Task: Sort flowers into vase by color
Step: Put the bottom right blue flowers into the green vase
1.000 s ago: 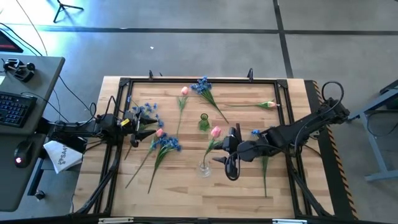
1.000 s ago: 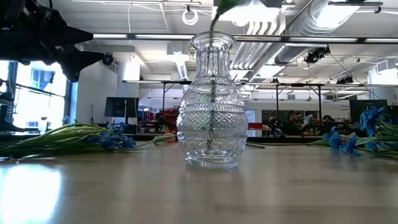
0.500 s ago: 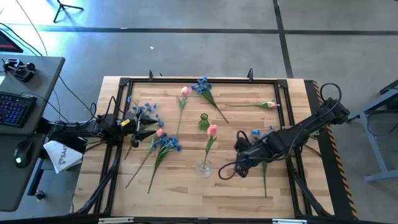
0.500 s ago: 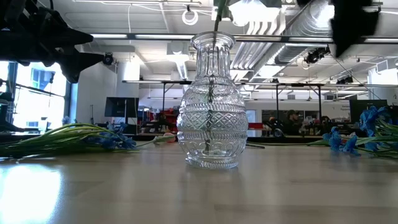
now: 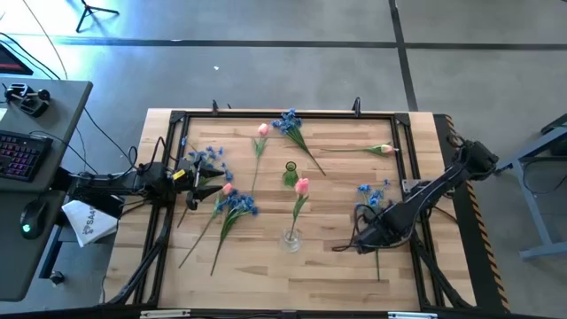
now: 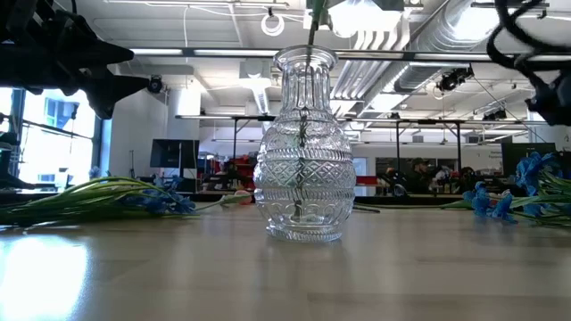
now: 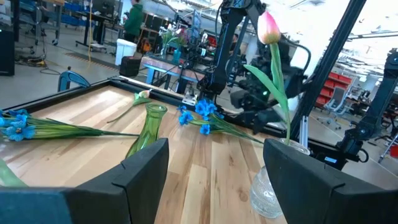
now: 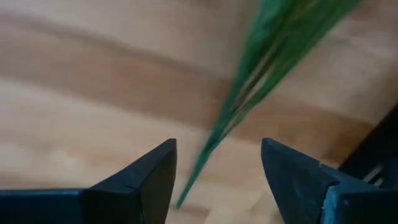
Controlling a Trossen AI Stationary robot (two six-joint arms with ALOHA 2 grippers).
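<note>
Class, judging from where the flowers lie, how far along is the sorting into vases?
Done: one pink tulip stands in the clear vase. In hand: the open right gripper hovers over a blue spray's stem. Left: the green vase holds nothing; other tulips and sprays lie on the table.

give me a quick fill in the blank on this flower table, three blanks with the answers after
1. The tulip standing in the clear vase is ____ in colour.
2. The small empty vase near the table's middle is ____ glass.
3. The right gripper hangs with open fingers over the stem of a ____ flower spray, while the left gripper waits, open, at the table's left side.

Missing words: pink; green; blue
</note>
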